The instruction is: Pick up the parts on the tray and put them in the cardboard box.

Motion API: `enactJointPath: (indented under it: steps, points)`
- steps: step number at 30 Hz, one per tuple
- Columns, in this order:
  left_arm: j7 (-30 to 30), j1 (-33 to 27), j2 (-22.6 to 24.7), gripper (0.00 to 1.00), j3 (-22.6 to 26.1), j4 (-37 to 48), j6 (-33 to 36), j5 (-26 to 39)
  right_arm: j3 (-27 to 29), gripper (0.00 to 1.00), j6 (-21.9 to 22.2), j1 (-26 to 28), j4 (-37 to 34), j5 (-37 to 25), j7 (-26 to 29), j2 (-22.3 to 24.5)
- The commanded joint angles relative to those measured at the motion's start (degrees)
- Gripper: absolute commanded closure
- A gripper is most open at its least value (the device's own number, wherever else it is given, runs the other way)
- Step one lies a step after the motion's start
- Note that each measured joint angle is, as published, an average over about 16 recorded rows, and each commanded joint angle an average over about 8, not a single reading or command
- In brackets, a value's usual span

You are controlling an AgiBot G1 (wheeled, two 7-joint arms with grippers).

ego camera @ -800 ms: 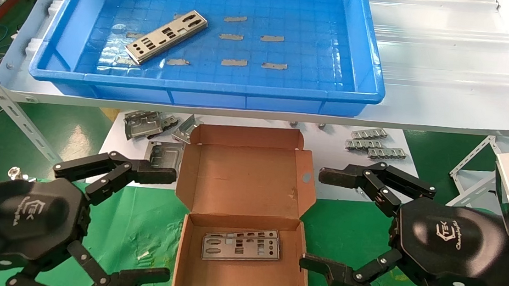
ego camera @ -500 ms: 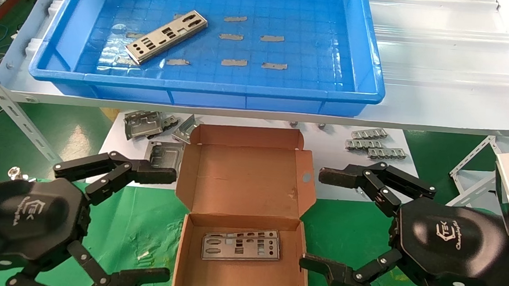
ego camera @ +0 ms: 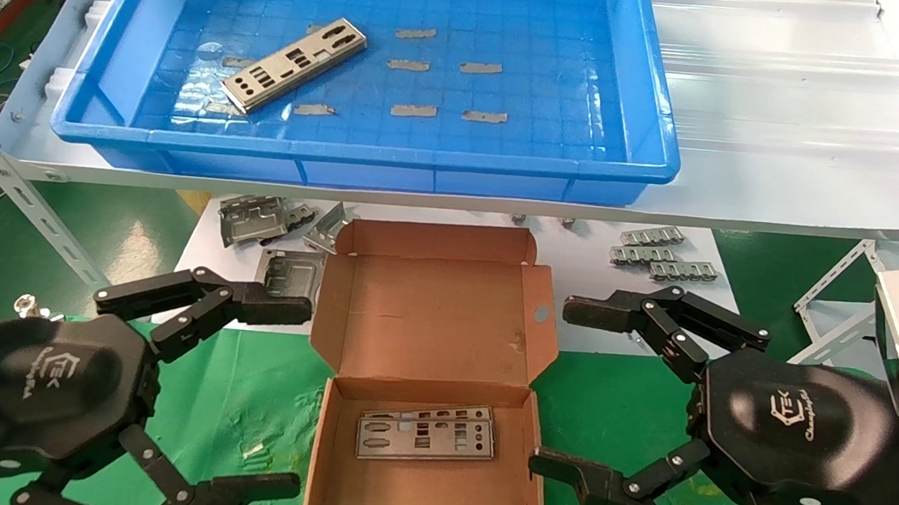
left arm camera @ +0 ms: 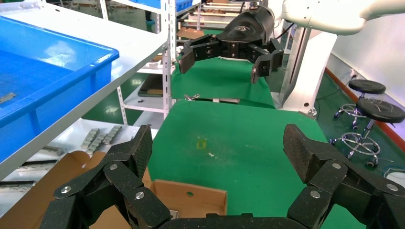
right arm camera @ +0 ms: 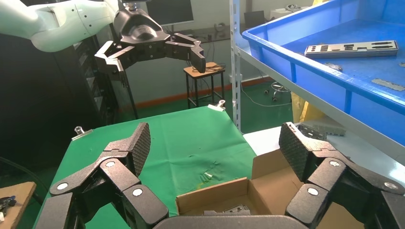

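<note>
The head camera looks down from high up at the small brown cardboard box, with the big blue plastic tray farther off. Each wrist camera sits low and close beside that box, facing across it. All three views share the box.

Bright even overhead light, glare on tray floor, soft shadows

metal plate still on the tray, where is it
In the head view, the plate lies diagonally in the left half of the blue tray, left of the small grey strips.
</note>
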Motion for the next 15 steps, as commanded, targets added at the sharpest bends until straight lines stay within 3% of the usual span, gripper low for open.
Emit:
enactJointPath:
  steps: [1,15]
  points:
    - [0.0,0.0,0.0,0.0,0.0,0.0,0.0,0.0,0.0,0.0,0.0,0.0,0.0,0.0,0.0,0.0]
    - [0.0,0.0,0.0,0.0,0.0,0.0,0.0,0.0,0.0,0.0,0.0,0.0,0.0,0.0,0.0,0.0]
